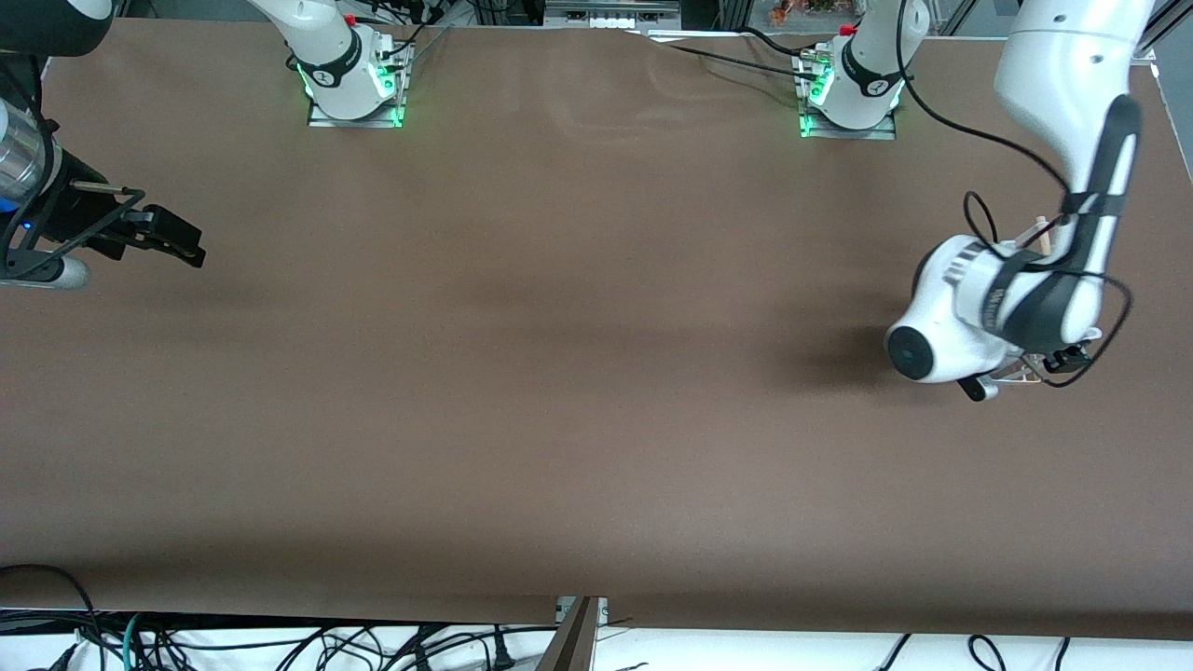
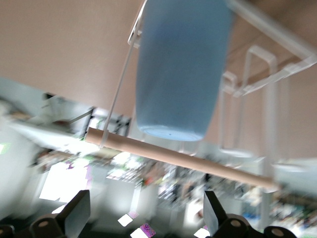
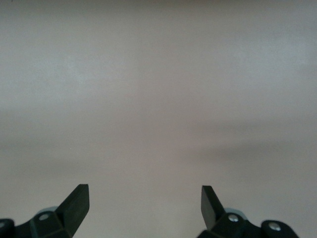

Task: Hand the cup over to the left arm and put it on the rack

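Observation:
The light-blue cup (image 2: 178,69) sits on the white wire rack (image 2: 262,74), by its pale wooden dowel (image 2: 178,156). My left gripper (image 2: 145,215) is open and empty, drawn back a short way from the cup and touching nothing. In the front view the left arm's wrist (image 1: 979,312) hangs over the rack at the left arm's end of the table and hides the cup; only the dowel's tip (image 1: 1042,233) and a bit of wire (image 1: 1016,376) show. My right gripper (image 1: 186,244) is open and empty over bare table (image 3: 158,99) at the right arm's end, where the arm waits.
The brown table (image 1: 559,373) stretches between the two arms. The arm bases (image 1: 354,79) (image 1: 853,89) stand along its edge farthest from the front camera. Cables (image 1: 280,643) lie below the edge nearest the front camera.

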Available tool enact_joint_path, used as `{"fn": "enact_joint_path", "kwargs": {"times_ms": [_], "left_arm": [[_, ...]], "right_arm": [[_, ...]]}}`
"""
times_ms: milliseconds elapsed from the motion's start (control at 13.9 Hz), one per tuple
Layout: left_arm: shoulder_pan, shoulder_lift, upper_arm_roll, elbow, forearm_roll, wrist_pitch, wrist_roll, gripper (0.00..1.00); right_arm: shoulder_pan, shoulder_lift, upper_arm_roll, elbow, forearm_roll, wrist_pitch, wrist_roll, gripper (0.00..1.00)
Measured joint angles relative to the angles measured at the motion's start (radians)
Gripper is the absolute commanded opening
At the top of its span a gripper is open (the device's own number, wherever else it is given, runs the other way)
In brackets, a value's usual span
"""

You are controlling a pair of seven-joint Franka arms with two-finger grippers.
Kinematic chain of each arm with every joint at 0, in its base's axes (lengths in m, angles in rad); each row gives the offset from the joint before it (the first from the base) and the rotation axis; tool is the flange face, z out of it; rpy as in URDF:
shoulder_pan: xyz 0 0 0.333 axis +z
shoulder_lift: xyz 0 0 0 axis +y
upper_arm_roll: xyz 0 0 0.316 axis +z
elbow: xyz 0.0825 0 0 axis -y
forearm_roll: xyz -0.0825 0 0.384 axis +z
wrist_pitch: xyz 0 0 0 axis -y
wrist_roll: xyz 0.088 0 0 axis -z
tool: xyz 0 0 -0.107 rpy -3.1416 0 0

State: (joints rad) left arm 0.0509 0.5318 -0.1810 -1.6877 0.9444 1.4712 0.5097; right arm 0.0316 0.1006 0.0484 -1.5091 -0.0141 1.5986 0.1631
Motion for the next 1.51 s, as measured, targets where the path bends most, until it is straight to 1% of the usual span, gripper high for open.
{"fn": "enact_joint_path", "kwargs": {"times_ms": [72, 215, 503, 646, 718, 862, 1005, 1364, 1508], "left_arm": [[0.006, -0.013, 0.001, 0.038, -0.091, 0.0, -0.007, 1.0], [0.009, -0.042, 0.003, 0.098, -0.244, 0.0, -0.081, 1.0], [0.008, -0.078, -0.006, 0.171, -0.525, 0.0, -0.337, 1.0], [0.008, -0.084, -0.006, 0.206, -0.656, 0.01, -0.401, 1.0], [0.009, -0.093, -0.004, 0.216, -0.709, 0.037, -0.414, 1.0], [0.024, -0.13, -0.002, 0.232, -0.775, 0.119, -0.426, 1.0], [0.048, -0.188, -0.003, 0.239, -0.829, 0.158, -0.425, 1.0], [0.046, -0.324, -0.024, 0.236, -0.903, 0.161, -0.427, 1.0], [0.046, -0.386, -0.006, 0.19, -0.935, 0.161, -0.428, 1.0]], "right_arm": [[0.0, 0.0, 0.0, 0.0, -0.001, 0.0, -0.003, 1.0], [0.0, 0.001, 0.0, 0.0, -0.002, 0.0, -0.013, 1.0], [0.0, 0.003, 0.002, 0.0, -0.002, 0.0, -0.017, 1.0], [0.0, 0.004, 0.002, 0.0, -0.002, 0.0, -0.018, 1.0], [0.0, 0.004, 0.002, 0.001, -0.002, 0.0, -0.018, 1.0], [0.0, 0.004, 0.002, 0.003, -0.002, 0.0, -0.018, 1.0], [0.0, 0.004, 0.002, 0.003, -0.002, 0.0, -0.018, 1.0], [0.0, 0.005, 0.004, 0.003, -0.002, 0.0, -0.019, 1.0], [0.0, 0.005, 0.004, 0.004, -0.002, 0.0, -0.02, 1.0]]}}
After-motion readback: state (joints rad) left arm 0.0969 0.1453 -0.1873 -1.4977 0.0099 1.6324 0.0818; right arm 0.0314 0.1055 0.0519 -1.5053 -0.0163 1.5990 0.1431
